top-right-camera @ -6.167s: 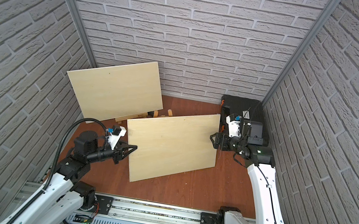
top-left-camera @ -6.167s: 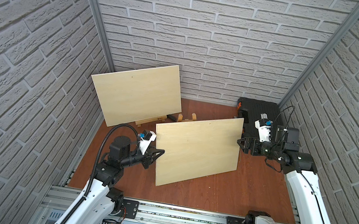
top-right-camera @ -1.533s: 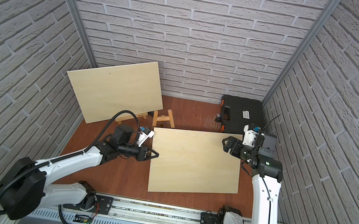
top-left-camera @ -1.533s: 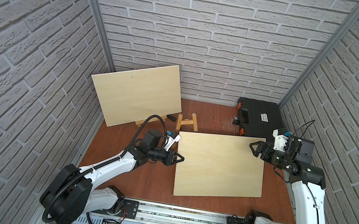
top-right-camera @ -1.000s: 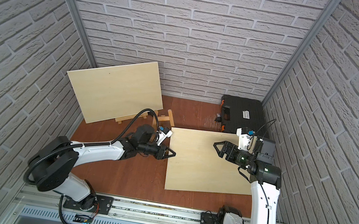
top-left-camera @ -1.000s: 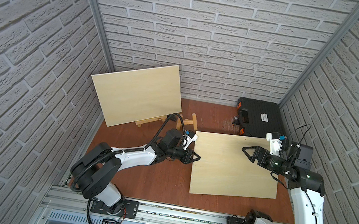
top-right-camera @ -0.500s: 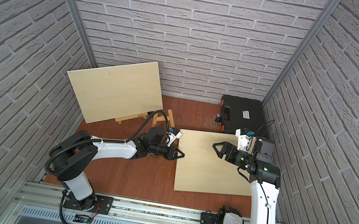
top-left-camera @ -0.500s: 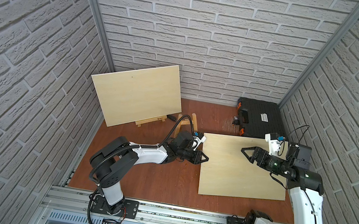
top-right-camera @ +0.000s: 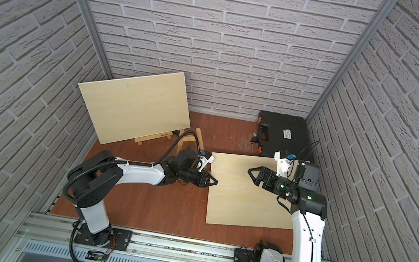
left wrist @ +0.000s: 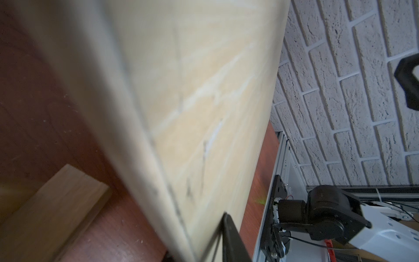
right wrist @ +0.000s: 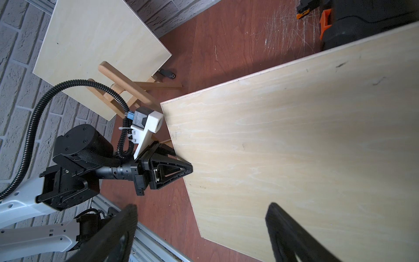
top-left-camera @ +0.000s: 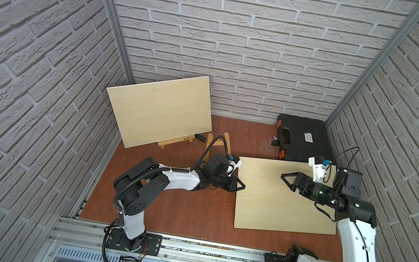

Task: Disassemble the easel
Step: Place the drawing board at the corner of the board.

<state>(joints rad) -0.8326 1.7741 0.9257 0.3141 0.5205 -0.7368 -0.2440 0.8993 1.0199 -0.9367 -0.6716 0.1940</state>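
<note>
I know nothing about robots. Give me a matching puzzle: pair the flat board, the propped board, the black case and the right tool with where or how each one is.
Things:
1. flat board
2. propped board
3. case
4. right tool

States:
A. open, above the flat board
B. in the back right corner
C. edge pinched by the left tool
D. tilted up at the back left, on an easel

Pairs: 1-C, 2-D, 3-B, 4-A
</note>
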